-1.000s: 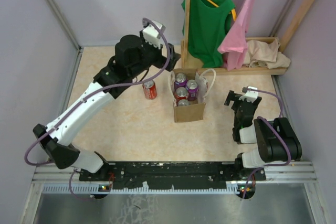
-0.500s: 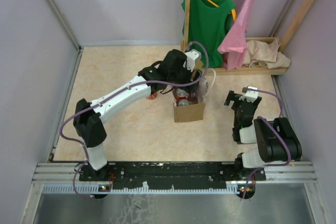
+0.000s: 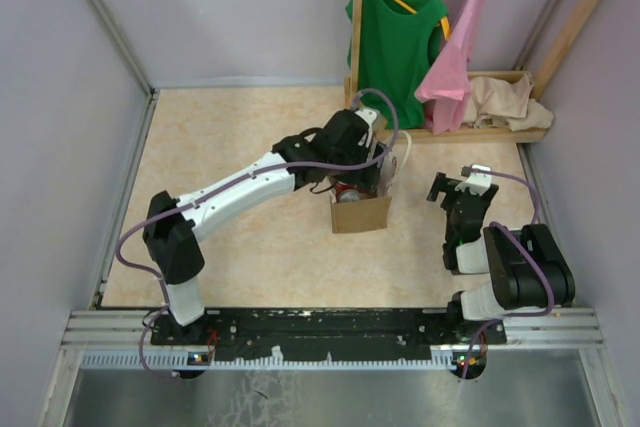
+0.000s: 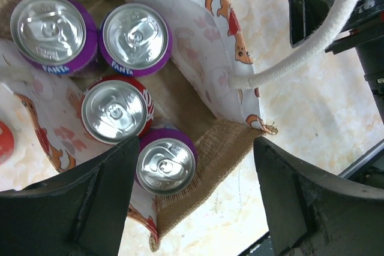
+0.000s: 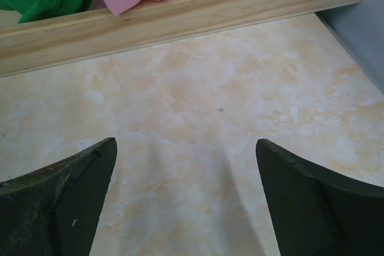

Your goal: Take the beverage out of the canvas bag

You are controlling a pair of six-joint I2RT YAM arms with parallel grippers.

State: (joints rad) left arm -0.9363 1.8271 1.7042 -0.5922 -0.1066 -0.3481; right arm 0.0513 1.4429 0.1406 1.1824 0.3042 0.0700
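The left end effector [image 4: 195,148] has dropped over the canvas bag [image 4: 204,46], spread wide above its beverage cans [image 4: 166,166].

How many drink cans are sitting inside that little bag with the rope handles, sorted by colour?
Inside the canvas bag, seen from the left wrist camera:
Purple cans: 3
Red can: 1
Total: 4
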